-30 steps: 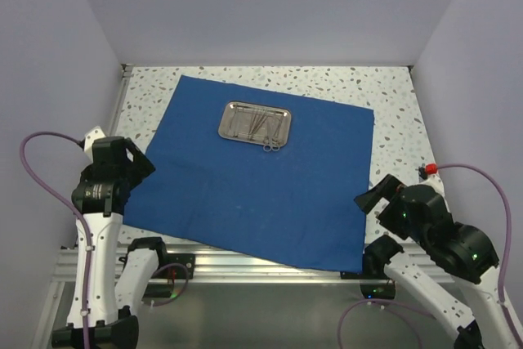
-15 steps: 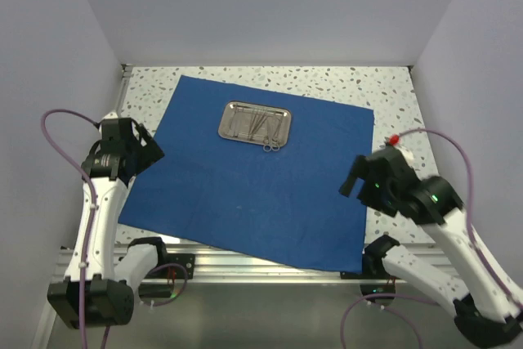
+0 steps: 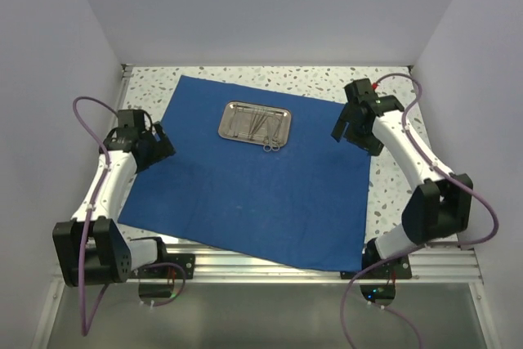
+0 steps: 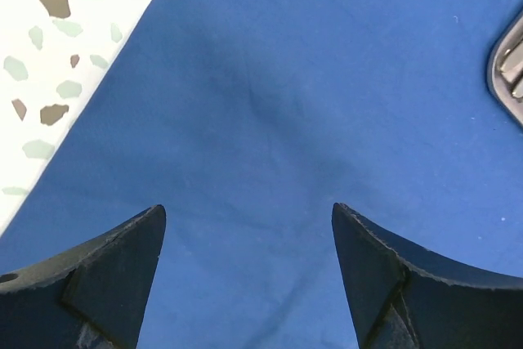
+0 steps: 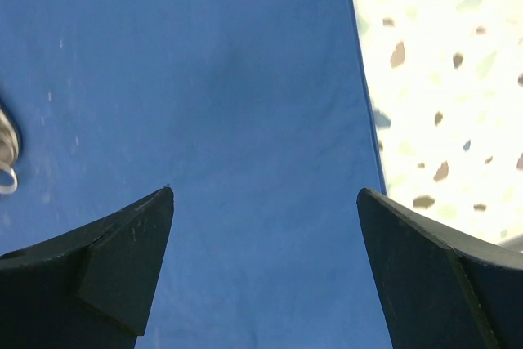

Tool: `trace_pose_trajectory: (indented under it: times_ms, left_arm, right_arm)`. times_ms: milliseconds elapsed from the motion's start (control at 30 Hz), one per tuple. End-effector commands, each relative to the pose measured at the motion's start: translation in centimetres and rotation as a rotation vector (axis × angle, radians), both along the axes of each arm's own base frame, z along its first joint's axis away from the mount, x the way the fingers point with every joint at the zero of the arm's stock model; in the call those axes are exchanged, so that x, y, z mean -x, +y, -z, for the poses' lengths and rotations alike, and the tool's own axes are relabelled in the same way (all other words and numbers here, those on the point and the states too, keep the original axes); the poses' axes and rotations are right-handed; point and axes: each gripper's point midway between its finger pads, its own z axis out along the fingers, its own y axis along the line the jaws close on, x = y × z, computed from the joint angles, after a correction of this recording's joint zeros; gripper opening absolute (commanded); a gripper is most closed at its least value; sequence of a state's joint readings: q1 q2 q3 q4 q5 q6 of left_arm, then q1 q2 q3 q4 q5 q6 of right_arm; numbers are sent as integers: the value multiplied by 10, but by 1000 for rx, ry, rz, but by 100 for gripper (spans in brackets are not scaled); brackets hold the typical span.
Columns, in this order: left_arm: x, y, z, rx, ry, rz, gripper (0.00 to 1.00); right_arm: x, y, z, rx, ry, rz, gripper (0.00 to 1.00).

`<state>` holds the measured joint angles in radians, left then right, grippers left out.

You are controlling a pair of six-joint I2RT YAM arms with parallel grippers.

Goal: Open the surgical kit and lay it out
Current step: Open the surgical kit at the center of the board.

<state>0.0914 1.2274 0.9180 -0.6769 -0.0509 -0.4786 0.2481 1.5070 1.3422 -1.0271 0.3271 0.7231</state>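
Both arms have swung from the near corners out over the cloth [image 3: 245, 185]. Left fingers [image 4: 106, 275] hang above its 9 o'clock edge, right fingers [image 5: 106, 259] above its 3 o'clock edge. Both pairs are spread wide and grip nothing, probably stationed to reach inward. The cloth is matte royal-blue weave, flat on the speckled tabletop [image 3: 392, 104]. Toward its 12 o'clock side sits the tray [image 3: 256, 121], shiny round-cornered steel, with scissors [image 3: 270, 147] at its 5 o'clock rim.

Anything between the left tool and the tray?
Only bare blue cloth between left tool and tray, shown in the top view.
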Motion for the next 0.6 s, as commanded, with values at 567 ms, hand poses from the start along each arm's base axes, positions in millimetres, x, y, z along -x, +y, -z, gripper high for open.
trace_pose_trajectory:
  times_ms: [567]
  left_arm:
    - [-33,13,13,-49,40,-8,84]
  right_arm:
    - [-127,-81,114,-60,104,153,92]
